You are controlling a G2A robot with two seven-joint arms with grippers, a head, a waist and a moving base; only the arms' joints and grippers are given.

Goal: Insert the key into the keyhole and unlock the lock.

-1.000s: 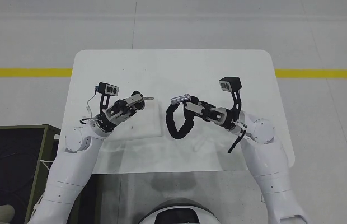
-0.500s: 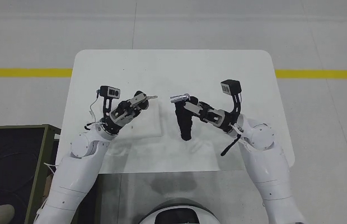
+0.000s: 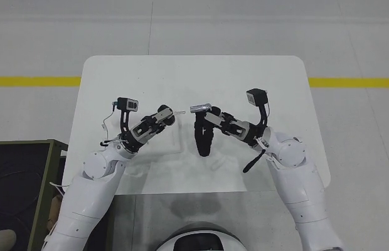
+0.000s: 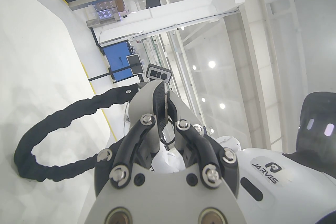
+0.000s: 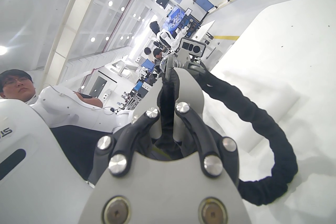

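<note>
My left gripper (image 3: 167, 117) is shut on a thin metal key (image 3: 179, 113) whose tip points across at the lock. In the left wrist view the key blade (image 4: 166, 105) shows edge-on between the pads. My right gripper (image 3: 211, 115) is shut on the lock, and its silver cylinder (image 3: 199, 108) faces the key with a small gap between them. The lock's black sleeved cable (image 3: 202, 137) hangs down in a narrow loop above the white table (image 3: 245, 75). The right wrist view has the silver lock body (image 5: 167, 65) at the fingertips and the cable (image 5: 265, 130) curving away.
A flat white pad (image 3: 158, 143) lies on the table under the left gripper. A dark bin (image 3: 19, 182) stands on the floor beside the table's left edge. A yellow floor line (image 3: 31, 81) runs behind the table.
My left gripper has moved right with the key, closing most of the gap to the lock cylinder. The cable loop has swung from a wide curve into a narrow hanging one.
</note>
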